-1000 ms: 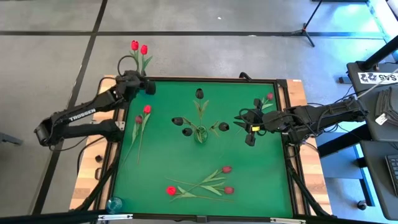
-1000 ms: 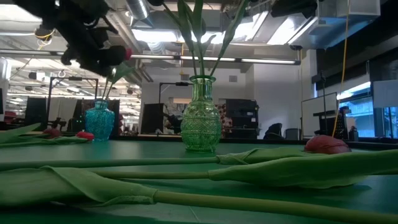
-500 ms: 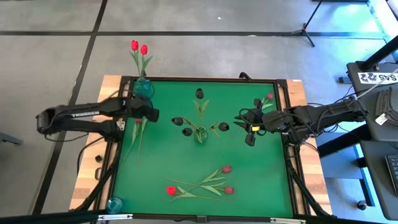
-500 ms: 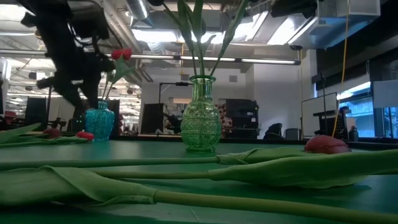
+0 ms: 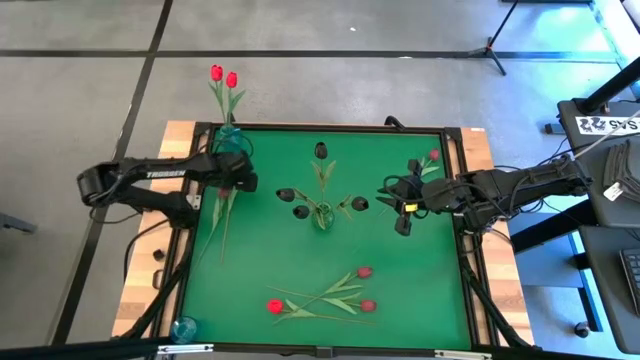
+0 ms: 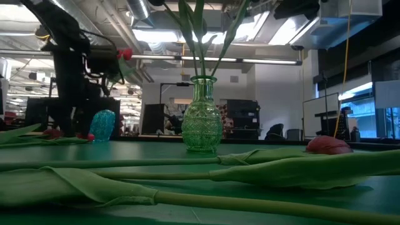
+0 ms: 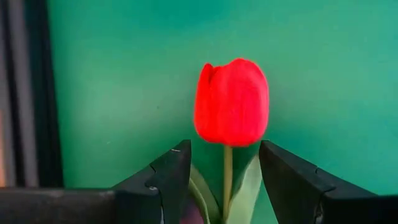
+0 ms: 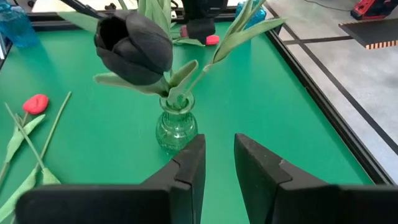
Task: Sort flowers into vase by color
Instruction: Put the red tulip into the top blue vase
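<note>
From above, four near-black tulips point(image 5: 321, 150) sit in the clear green vase point(image 5: 322, 217) mid-mat; two red tulips point(image 5: 223, 77) stand in the blue vase point(image 5: 230, 140) at the far-left corner. Three red tulips point(image 5: 330, 292) lie nearer than the green vase.

Left wrist view: the left gripper point(image 7: 225, 180) straddles a lying red tulip point(image 7: 231, 102), fingers open.

Right wrist view: the right gripper point(image 8: 219, 163), beside the green vase, has fingers slightly apart, empty.

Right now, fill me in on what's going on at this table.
A two-armed robot is sorting artificial tulips into vases by color. The left gripper hangs open over a red tulip lying on the green mat, near the blue vase that already holds two red ones. The right gripper waits open beside the clear vase, which holds the black tulips. More red tulips lie on the mat.
</note>
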